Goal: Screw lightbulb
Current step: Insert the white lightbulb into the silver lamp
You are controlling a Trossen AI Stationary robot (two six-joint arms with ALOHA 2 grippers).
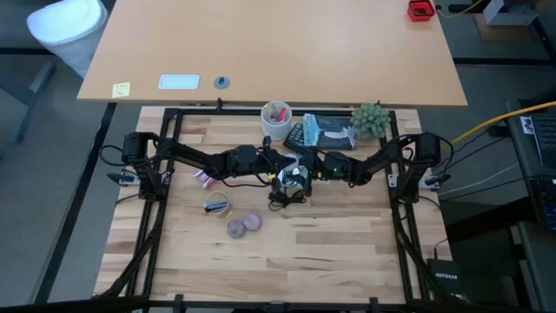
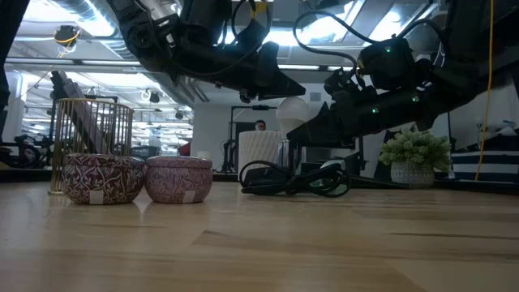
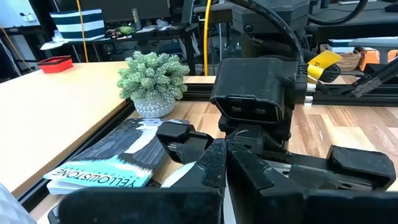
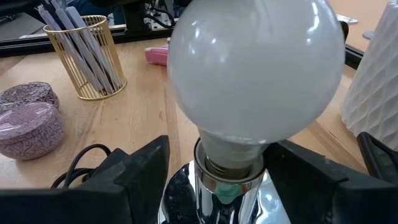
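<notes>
While both arms reach toward the middle of the wooden table [image 1: 347, 252], the scene runs from a gold wire pen holder [image 4: 87, 53] and two purple patterned tins [image 2: 134, 178] on the left to the meeting grippers at centre. The left gripper [image 1: 280, 167] comes in from the left side and ends just beside the bulb; its fingers are closed, and its wrist view shows them pressed together. The lightbulb [image 4: 255, 74] stands upright between the two grippers, its white globe above a threaded neck that sits in a shiny chrome socket [image 4: 233, 196]. A black cable [image 2: 296, 180] coils on the table below it. The right gripper [image 4: 249, 186] approaches from the right, its two dark fingers [image 4: 134, 180] set wide on either side of the socket, apart from the glass. Farther right, a Yellowstone book [image 3: 115, 165] lies beside a small potted plant [image 3: 152, 81].
</notes>
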